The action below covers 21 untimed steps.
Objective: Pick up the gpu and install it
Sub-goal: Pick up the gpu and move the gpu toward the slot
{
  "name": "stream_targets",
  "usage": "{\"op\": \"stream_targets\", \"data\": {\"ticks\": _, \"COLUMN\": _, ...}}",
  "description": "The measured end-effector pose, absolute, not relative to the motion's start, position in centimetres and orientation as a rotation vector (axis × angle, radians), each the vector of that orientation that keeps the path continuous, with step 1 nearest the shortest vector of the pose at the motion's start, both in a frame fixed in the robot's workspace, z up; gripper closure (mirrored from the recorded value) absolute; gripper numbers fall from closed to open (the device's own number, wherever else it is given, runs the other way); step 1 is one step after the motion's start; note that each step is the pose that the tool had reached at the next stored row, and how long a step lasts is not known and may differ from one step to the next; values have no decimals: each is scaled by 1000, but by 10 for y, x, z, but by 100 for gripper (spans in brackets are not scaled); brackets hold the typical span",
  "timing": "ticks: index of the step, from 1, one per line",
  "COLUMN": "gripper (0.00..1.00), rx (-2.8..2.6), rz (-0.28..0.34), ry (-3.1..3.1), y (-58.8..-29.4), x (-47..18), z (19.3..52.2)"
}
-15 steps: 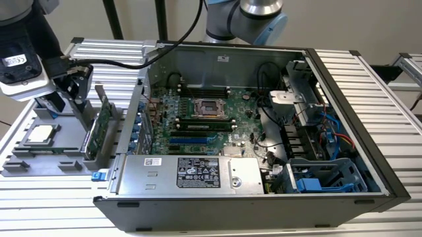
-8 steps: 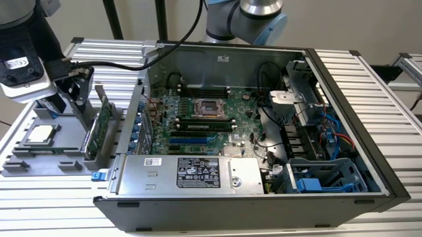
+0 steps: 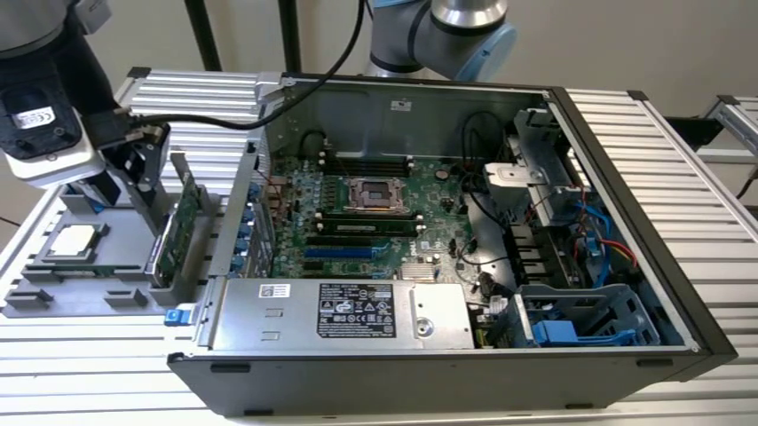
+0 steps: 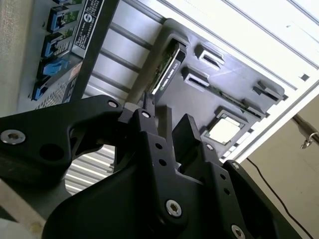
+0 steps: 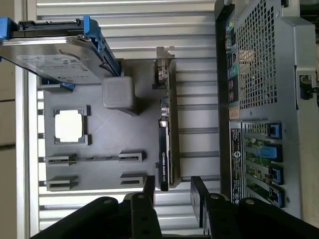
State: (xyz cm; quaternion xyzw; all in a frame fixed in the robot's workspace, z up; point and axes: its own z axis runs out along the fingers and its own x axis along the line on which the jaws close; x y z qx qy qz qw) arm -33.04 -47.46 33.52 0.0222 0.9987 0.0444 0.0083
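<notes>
Green gpu [image 5: 167, 144], edge lettering legible, upright beneath spread hand [image 5: 173, 181], seemingly untouched.

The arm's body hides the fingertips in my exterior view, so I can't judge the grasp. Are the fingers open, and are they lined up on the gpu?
Observer: In the first wrist view the gripper is open. The gpu, standing on edge in the tray, runs toward the gap between the fingers, closer to one of them. I cannot tell how high the fingers are above it.
Operator: What sits on the tray behind the arm?
Observer: A hard drive with blue rails, at the tray's end away from the gripper and well apart from the gpu.
</notes>
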Motion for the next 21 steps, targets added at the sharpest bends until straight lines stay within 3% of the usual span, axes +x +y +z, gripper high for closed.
{"op": "stream_targets", "data": {"ticks": 21, "gripper": 0, "rx": 69, "rz": 139, "ry": 3121, "y": -469, "x": -329, "z": 323}}
